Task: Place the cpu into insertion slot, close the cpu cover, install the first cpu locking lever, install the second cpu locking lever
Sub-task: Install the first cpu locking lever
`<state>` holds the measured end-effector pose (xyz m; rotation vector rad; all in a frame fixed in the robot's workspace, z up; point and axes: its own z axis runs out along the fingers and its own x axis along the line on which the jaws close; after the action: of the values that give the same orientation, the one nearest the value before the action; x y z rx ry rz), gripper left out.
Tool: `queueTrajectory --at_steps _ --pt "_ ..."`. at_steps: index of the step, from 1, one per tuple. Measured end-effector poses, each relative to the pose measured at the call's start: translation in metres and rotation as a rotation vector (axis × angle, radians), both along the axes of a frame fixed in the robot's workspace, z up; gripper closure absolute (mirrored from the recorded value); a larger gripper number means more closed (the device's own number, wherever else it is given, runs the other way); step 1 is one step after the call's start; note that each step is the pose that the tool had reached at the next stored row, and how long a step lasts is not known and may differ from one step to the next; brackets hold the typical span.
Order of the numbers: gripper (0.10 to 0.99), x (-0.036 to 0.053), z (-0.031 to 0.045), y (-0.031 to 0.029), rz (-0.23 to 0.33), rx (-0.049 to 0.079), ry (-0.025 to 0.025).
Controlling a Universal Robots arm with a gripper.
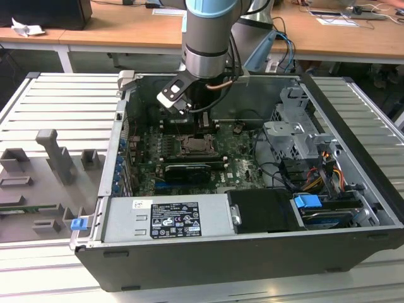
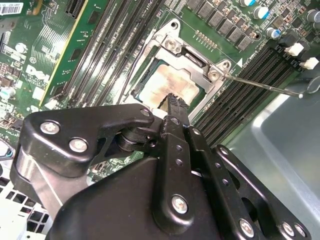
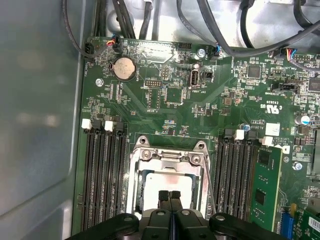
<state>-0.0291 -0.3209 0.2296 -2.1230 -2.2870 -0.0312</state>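
The cpu point(image 2: 167, 82) lies in the insertion slot point(image 1: 196, 146) on the green board, its pale metal face showing through the cut-out in both wrist views. The cpu cover point(image 3: 170, 156) lies flat over it as a silvery frame. My gripper point(image 3: 169, 194) hangs just above the cpu's face, fingers pressed together with nothing between them. In the exterior view the gripper point(image 1: 204, 126) stands directly over the slot. A thin locking lever point(image 2: 265, 87) sticks out free from the socket's corner over the memory slots.
Long black memory slots point(image 3: 102, 175) flank the socket on both sides, and one holds a memory stick point(image 3: 262, 185). Cables point(image 3: 215, 35) cross the board's edge. The case wall point(image 3: 40, 110), a drive cage point(image 1: 297, 136) and the power supply point(image 1: 170, 218) surround the work area.
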Motion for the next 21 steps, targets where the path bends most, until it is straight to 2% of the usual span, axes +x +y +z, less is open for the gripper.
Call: queueTrajectory --at_steps 15,19,21 --pt "0.98 0.0 0.0032 0.0 0.0 -0.001 0.0002" --pt "0.98 0.0 0.0068 0.0 0.0 -0.003 0.0" --pt "0.98 0.0 0.0122 0.0 0.0 -0.004 0.0001"
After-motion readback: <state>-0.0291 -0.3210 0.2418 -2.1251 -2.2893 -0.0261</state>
